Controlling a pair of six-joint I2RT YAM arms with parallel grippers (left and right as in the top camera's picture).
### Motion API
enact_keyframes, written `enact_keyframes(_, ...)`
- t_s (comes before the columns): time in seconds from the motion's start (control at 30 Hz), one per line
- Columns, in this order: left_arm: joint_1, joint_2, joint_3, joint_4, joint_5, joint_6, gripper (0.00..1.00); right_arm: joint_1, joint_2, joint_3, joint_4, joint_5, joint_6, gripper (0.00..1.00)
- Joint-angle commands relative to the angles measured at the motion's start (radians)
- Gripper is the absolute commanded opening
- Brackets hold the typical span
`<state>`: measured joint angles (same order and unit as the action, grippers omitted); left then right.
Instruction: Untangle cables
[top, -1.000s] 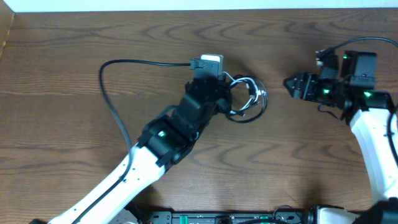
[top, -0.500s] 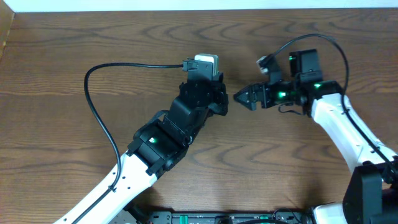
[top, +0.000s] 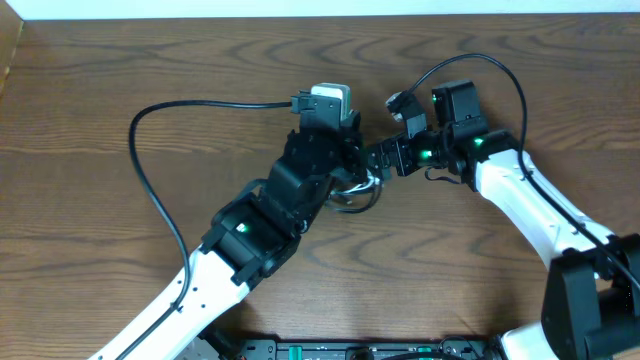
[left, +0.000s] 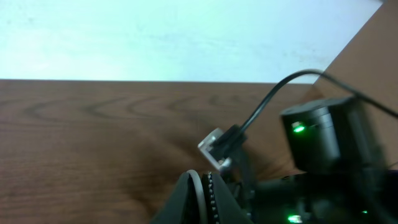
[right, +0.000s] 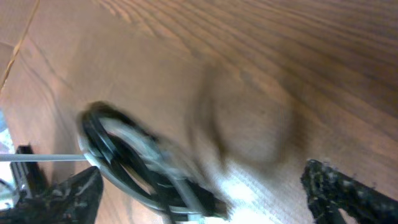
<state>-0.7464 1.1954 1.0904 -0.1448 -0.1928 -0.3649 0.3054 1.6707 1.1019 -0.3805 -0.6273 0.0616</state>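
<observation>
The cables (top: 358, 192), one white and one black, hang as a small tangled coil above the wooden table (top: 500, 70) at the centre. My left gripper (top: 347, 172) is held high and nearly level over the coil and is shut on it. In the left wrist view a white cord (left: 196, 186) and a black braided cord (left: 210, 190) sit pinched side by side between the jaws of the left gripper (left: 203, 190). My right gripper (top: 382, 160) stands open just right of the coil. In the right wrist view the coil (right: 134, 165) lies between its spread fingertips (right: 65, 196), blurred, with the right gripper (right: 205, 198) around its near end.
A thicker black lead (top: 140, 170) fixed to the left arm loops out over the table's left half. The right arm (top: 530, 205) stretches in from the lower right, its own lead (top: 500, 70) arching above it. The table's far edge (top: 320, 14) meets a white wall.
My right gripper has swept left from the table's right side to right beside the left gripper. The coil has shifted left and nearer under the left gripper, which stays shut.
</observation>
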Motion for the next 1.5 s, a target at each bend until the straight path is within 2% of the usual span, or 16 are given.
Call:
enact_keyframes(0.0, 0.003, -0.054, 0.015, 0.016, -0.010, 0.017, 0.08, 0.023, 0.054, -0.006, 0.003, 0.019, -0.010, 0.55)
enact_keyframes(0.03, 0.003, -0.057, 0.015, 0.016, -0.010, 0.016, 0.07, 0.027, 0.068, -0.006, 0.003, 0.018, -0.010, 0.54)
enact_keyframes(0.13, 0.003, -0.066, 0.015, 0.017, -0.010, 0.017, 0.08, 0.042, 0.110, -0.006, 0.004, 0.000, -0.010, 0.64)
enact_keyframes(0.23, 0.003, -0.066, 0.015, 0.015, -0.034, 0.019, 0.07, 0.057, 0.140, -0.006, 0.014, -0.035, -0.011, 0.64)
enact_keyframes(0.43, 0.003, -0.066, 0.015, 0.013, -0.035, 0.020, 0.07, 0.081, 0.152, -0.006, 0.061, -0.064, -0.011, 0.75)
enact_keyframes(0.47, 0.003, -0.066, 0.015, 0.013, -0.035, 0.020, 0.08, 0.084, 0.152, -0.006, 0.069, -0.064, -0.010, 0.73)
enact_keyframes(0.53, 0.003, -0.066, 0.015, 0.013, -0.035, 0.020, 0.07, 0.087, 0.152, -0.006, 0.079, -0.063, -0.010, 0.62)
enact_keyframes(0.63, 0.003, -0.066, 0.015, 0.013, -0.036, 0.020, 0.07, 0.088, 0.152, -0.006, 0.085, -0.049, -0.011, 0.64)
enact_keyframes(0.67, 0.003, -0.066, 0.015, 0.014, -0.035, 0.020, 0.08, 0.088, 0.153, -0.006, 0.085, -0.035, -0.011, 0.61)
enact_keyframes(0.7, 0.003, -0.067, 0.015, 0.014, -0.035, 0.020, 0.08, 0.089, 0.153, -0.006, 0.085, -0.024, -0.011, 0.45)
enact_keyframes(0.77, 0.003, -0.068, 0.015, 0.014, -0.036, 0.021, 0.08, 0.089, 0.153, -0.006, 0.085, -0.002, -0.011, 0.01)
enact_keyframes(1.13, 0.005, -0.058, 0.015, -0.109, -0.176, 0.020, 0.07, 0.076, 0.130, -0.005, 0.066, -0.020, 0.020, 0.01)
enact_keyframes(1.47, 0.005, 0.079, 0.014, -0.206, -0.186, 0.005, 0.07, 0.001, -0.106, -0.005, 0.039, -0.038, 0.040, 0.01)
